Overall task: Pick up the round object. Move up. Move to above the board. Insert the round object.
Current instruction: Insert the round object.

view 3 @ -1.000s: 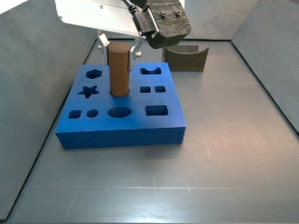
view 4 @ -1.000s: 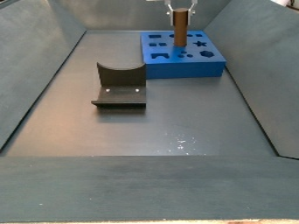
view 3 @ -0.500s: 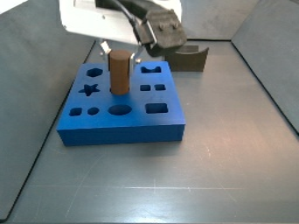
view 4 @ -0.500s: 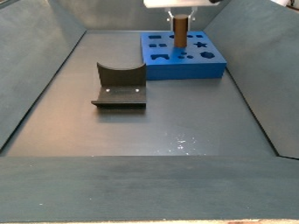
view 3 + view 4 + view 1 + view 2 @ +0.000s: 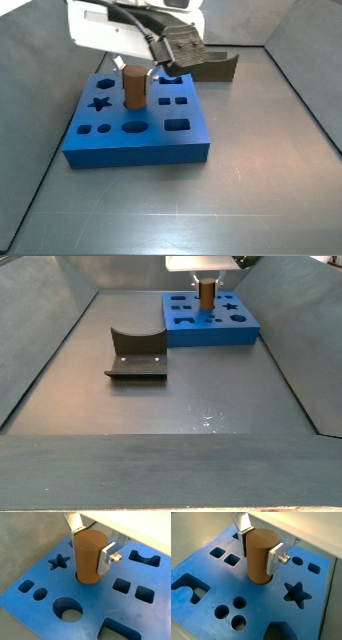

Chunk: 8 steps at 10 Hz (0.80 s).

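The round object [image 5: 88,559] is a brown-orange cylinder peg standing upright, its lower end inside a round hole in the blue board [image 5: 100,598]. My gripper [image 5: 91,543] is shut on the peg's upper part, one silver finger [image 5: 107,557] flat against each side. Both wrist views show this, with the peg [image 5: 258,559] over the board [image 5: 224,582]. In both side views the peg [image 5: 135,88] [image 5: 206,294] rises from the board [image 5: 134,150] [image 5: 214,336] under the gripper [image 5: 138,68] [image 5: 207,281]. The hole's depth is hidden.
The dark fixture [image 5: 215,66] [image 5: 135,354] stands on the grey floor beside the board. Other cut-outs surround the peg: a star [image 5: 59,561], a large circle [image 5: 67,608] and squares [image 5: 121,585]. Grey walls enclose the floor.
The gripper has moved down with the peg. The peg stands shorter above the board, its lower end now sunk into the round hole.
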### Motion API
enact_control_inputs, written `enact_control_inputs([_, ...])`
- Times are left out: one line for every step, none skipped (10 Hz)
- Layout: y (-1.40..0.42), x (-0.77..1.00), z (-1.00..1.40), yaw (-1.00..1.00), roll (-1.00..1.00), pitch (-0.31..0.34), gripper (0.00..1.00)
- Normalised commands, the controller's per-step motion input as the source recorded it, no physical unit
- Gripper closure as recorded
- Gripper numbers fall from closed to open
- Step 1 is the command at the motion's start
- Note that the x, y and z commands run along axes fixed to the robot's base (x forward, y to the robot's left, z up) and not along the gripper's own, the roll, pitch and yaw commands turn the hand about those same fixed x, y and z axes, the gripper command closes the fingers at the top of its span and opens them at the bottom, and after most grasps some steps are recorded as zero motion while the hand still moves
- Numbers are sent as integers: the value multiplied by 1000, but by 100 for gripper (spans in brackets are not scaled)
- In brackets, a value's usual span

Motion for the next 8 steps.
enact_control_inputs([-66, 0, -1000, -11, 71, -23, 100])
enact_control_inputs([-86, 49, -1000, -60, 83, -23, 100])
enact_control_inputs([0, 246, -926, -69, 271, 0, 100])
enact_control_inputs([0, 0, 0, 0, 14, 0, 100])
enact_control_inputs([0, 0, -86, 0, 57, -109, 100])
enact_control_inputs([23, 720, -1000, 0, 91, -57, 100])
enact_control_inputs([0, 291, -737, 0, 231, -306, 100])
enact_control_inputs([0, 0, 0, 0, 0, 0, 100])
